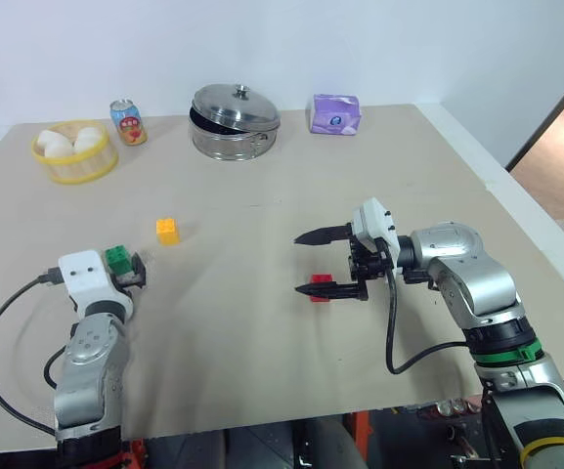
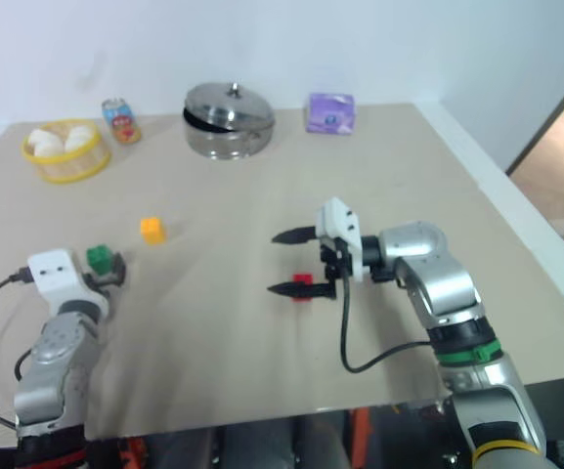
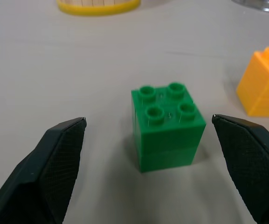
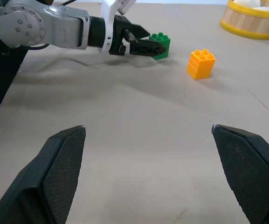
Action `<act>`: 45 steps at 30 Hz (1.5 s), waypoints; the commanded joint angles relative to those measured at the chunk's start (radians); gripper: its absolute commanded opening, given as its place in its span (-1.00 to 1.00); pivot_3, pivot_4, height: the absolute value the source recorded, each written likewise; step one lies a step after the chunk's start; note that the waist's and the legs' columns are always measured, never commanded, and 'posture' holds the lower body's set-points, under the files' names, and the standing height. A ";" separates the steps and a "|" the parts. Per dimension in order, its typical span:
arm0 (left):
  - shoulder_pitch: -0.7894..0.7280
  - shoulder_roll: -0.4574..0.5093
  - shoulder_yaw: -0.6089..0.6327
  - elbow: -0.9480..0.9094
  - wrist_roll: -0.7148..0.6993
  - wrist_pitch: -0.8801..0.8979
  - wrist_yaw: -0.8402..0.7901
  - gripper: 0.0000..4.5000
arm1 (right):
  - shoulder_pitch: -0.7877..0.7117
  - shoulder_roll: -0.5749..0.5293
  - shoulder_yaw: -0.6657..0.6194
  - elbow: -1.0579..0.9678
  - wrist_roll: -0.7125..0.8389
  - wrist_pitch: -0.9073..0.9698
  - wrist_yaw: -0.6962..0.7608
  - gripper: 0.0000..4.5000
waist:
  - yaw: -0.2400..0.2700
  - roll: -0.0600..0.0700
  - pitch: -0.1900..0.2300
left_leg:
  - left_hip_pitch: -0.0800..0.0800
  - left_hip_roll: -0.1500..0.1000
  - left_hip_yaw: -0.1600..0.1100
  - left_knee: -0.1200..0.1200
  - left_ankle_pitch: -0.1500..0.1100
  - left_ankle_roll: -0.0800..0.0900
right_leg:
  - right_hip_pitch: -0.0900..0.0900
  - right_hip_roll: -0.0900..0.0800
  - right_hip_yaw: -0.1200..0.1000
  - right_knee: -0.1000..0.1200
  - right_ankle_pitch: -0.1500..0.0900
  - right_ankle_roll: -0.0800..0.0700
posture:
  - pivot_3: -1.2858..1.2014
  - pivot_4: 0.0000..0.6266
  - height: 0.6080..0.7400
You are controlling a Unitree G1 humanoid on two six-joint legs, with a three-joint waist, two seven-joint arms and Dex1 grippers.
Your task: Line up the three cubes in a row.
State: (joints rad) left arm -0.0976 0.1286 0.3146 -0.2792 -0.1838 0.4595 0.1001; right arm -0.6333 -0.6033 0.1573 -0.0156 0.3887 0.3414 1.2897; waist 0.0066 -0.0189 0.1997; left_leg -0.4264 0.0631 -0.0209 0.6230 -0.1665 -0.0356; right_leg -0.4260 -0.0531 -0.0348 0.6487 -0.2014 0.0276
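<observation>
Two black fingers of the left gripper (image 3: 148,154) stand apart on either side of the green cube (image 3: 168,125), which sits studs-up on the beige counter (image 1: 262,371) between the tips, touching neither. Judged by its look, the cube is a light, rigid plastic brick with smooth, somewhat slick side walls, so the surest hold would be a square pinch on two opposite flat faces, low on the body and clear of the four studs on top. A skewed squeeze could twist it or pop it out sideways.

Just beyond the left fingers and off to one side sits the yellow-orange cube (image 1: 168,231), close to the green one but not touching it. It is of the same studded kind and would likely handle alike.

Across the counter, the right gripper (image 1: 313,262) hangs with its fingers spread wide and nothing between them; the red cube (image 1: 321,289) lies at the tip of the lower finger, whether touching cannot be told.

Farther off stand a yellow basket (image 1: 74,168), a soda can (image 1: 128,121), a lidded steel pot (image 1: 235,122) and a purple packet (image 1: 335,114).
</observation>
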 commanded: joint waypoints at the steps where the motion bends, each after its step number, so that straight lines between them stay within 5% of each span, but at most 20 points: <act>1: -0.022 0.008 0.001 0.005 0.005 -0.019 -0.002 0.46 | -0.003 -0.006 -0.014 -0.031 0.007 -0.009 -0.001 1.00 | 0.000 0.000 0.000 | 0.000 0.000 0.000 0.000 0.000 0.000 | 0.000 0.000 0.000 0.000 0.000 0.000 | 0.03 -0.52 1.00; 7: -0.030 0.013 0.005 0.022 0.001 -0.032 -0.010 -0.43 | 0.001 -0.010 -0.013 -0.034 0.002 -0.014 -0.003 1.00 | 0.000 0.000 0.000 | 0.000 0.000 0.000 0.000 0.000 0.000 | 0.000 0.000 0.000 0.000 0.000 0.000 | 0.03 -0.52 1.00; 18: -0.013 0.101 0.031 0.012 -0.039 -0.031 -0.115 -0.43 | 0.010 -0.016 -0.033 -0.076 0.027 0.012 -0.018 1.00 | 0.000 0.000 0.000 | 0.000 0.000 0.000 0.000 0.000 0.000 | 0.000 0.000 0.000 0.000 0.000 0.000 | 0.03 -0.52 1.00; 29: 0.112 0.424 -0.143 -0.200 -0.259 -0.041 -0.749 -0.43 | 0.095 -0.097 -0.108 -0.188 0.083 0.060 -0.049 1.00 | 0.001 -0.001 0.000 | -0.001 0.000 0.001 -0.001 -0.002 -0.004 | -0.001 -0.001 0.000 -0.002 0.000 -0.001 | 0.03 -0.52 1.00; 36: -0.034 0.530 -0.305 -0.091 -0.265 -0.092 -1.038 -0.43 | 0.141 -0.112 -0.134 -0.241 0.099 0.089 -0.095 1.00 | 0.001 -0.001 0.000 | -0.002 0.000 0.001 -0.001 -0.002 -0.004 | -0.004 0.000 0.000 -0.002 0.000 -0.001 | 0.03 -0.52 1.00; 45: -0.272 0.509 -0.434 0.227 -0.188 -0.243 -1.257 -0.43 | 0.197 -0.155 -0.143 -0.274 0.118 0.112 -0.094 1.00 | -0.001 -0.001 0.000 | -0.004 0.000 0.001 -0.001 -0.002 -0.004 | -0.006 0.000 0.001 -0.002 -0.001 -0.001 | 0.03 -0.52 1.00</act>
State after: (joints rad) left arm -0.3406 0.6425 -0.1207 -0.0869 -0.3802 0.2653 -1.1254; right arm -0.4350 -0.7475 0.0373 -0.2527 0.4935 0.4676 1.1962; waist 0.0060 -0.0197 0.1999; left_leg -0.4307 0.0635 -0.0196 0.6219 -0.1680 -0.0393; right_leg -0.4332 -0.0520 -0.0327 0.6470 -0.2019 0.0271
